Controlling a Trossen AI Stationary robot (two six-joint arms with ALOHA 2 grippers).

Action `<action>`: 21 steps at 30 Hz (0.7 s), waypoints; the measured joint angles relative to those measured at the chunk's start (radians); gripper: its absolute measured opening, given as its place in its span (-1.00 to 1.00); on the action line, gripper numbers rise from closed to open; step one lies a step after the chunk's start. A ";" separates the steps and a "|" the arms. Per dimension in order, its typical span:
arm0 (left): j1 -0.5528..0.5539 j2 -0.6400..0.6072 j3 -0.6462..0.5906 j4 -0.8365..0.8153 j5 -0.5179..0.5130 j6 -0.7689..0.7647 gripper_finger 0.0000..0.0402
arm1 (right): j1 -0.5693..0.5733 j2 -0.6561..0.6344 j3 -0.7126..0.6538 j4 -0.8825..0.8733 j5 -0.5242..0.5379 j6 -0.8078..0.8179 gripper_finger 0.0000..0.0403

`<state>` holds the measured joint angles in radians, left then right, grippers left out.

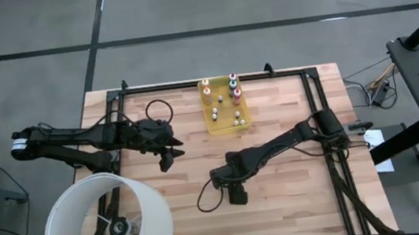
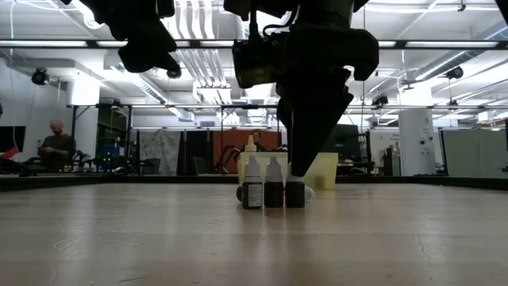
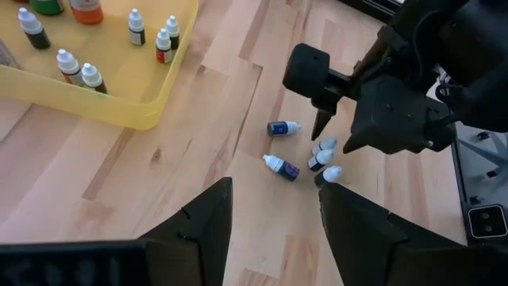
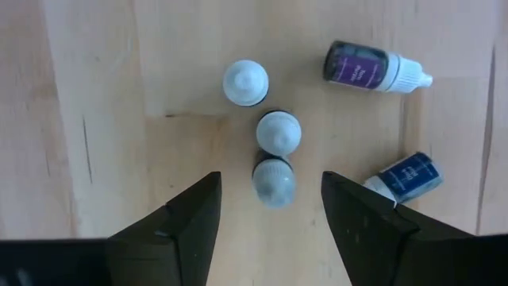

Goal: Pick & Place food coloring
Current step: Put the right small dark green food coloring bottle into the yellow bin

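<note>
**Five loose bottles under the right pincer, the rest in the tray**

The pale wooden plank desk (image 1: 297,194) sits inside a dark frame on a grey floor; a white drum-shaped lampshade (image 1: 107,224) overlaps its near left corner. The low view alone shows the room behind: a workshop hall with strip lights, and a seated person (image 2: 54,143) far off.

The yellow tray (image 3: 151,111) lies at the desk's far edge. The left wrist view shows at least eight small bottles standing in it, some cut off by the picture's edge.

On bare wood near the desk's middle, the food coloring bottles (image 4: 274,155) number five: three upright white-capped ones close together, and two lying on their sides, one purple-labelled (image 4: 373,67), one blue-labelled (image 4: 409,175). The low view shows only the three upright in a row, dark-bodied; the right wrist view looks down on all five.

The right pincer (image 4: 270,214) hangs just above the upright trio, fingers spread to either side of the nearest cap, holding nothing. The left pincer (image 3: 274,218) waits near the tray, fingers apart, empty.
</note>
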<state>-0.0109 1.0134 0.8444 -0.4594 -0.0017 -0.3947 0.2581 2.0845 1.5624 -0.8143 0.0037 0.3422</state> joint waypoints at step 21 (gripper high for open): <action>0.000 0.000 0.000 0.003 0.000 -0.010 -0.19 | -0.001 0.006 -0.020 0.032 0.000 -0.018 -0.04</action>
<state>-0.0109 1.0134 0.8444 -0.4561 -0.0019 -0.4044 0.2569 2.0903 1.5428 -0.7821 0.0032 0.3240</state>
